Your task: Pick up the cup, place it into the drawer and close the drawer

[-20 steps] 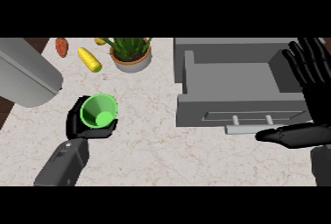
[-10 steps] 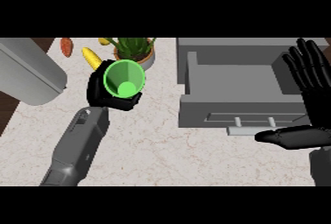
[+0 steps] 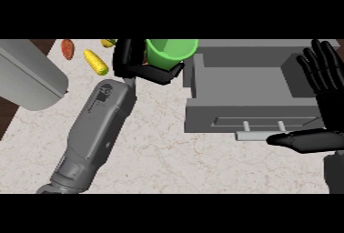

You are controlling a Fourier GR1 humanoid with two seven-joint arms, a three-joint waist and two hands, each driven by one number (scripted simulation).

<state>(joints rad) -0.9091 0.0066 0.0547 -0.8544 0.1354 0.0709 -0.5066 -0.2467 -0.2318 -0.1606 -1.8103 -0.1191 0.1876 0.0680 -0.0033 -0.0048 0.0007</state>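
Top centre, the left hand's (image 3: 133,58) fingers (image 3: 159,75) curl round a smooth green cup (image 3: 172,51); the right hand's (image 3: 332,119) fingers stand spread.

We note grey, boxy left forearm (image 3: 94,136), small dark marking (image 3: 104,93) by wrist; left hand (image 3: 141,69), right hand (image 3: 328,98) matte black, slim fingers.
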